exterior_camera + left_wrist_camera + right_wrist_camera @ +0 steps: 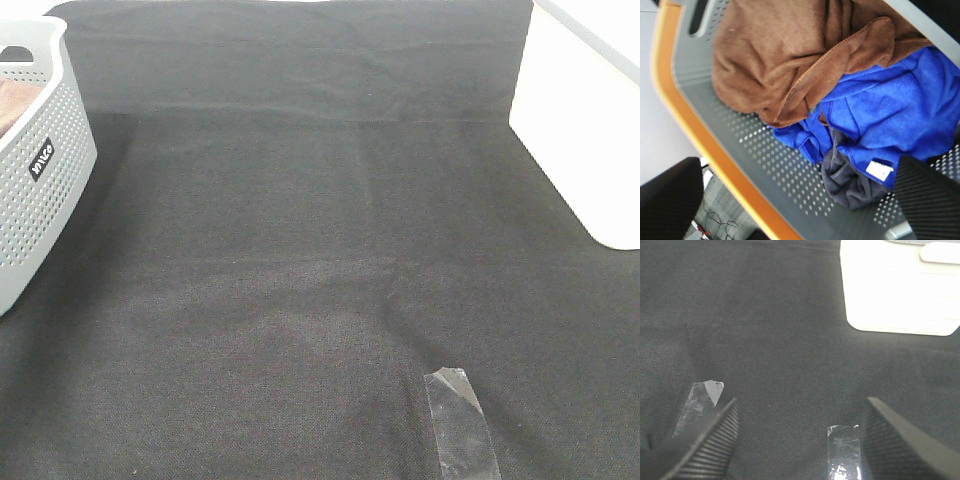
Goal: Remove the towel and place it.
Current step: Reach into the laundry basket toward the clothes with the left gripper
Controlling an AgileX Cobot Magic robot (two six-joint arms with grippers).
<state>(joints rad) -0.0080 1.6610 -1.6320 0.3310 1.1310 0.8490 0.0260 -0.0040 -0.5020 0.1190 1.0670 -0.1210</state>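
Left gripper (pixel 797 167), jaws apart, hovers above the basket (pixel 715 130) where the towel (pixel 780 65) lies crumpled against a blue cloth (pixel 900 110); soft and light, it probably wants pinching at its raised stitched fold; right gripper (pixel 800 415), jaws apart, hangs over the counter (pixel 790 315).

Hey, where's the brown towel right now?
The brown towel lies bunched in the grey basket at the overhead view's left edge, overlapping a blue cloth.
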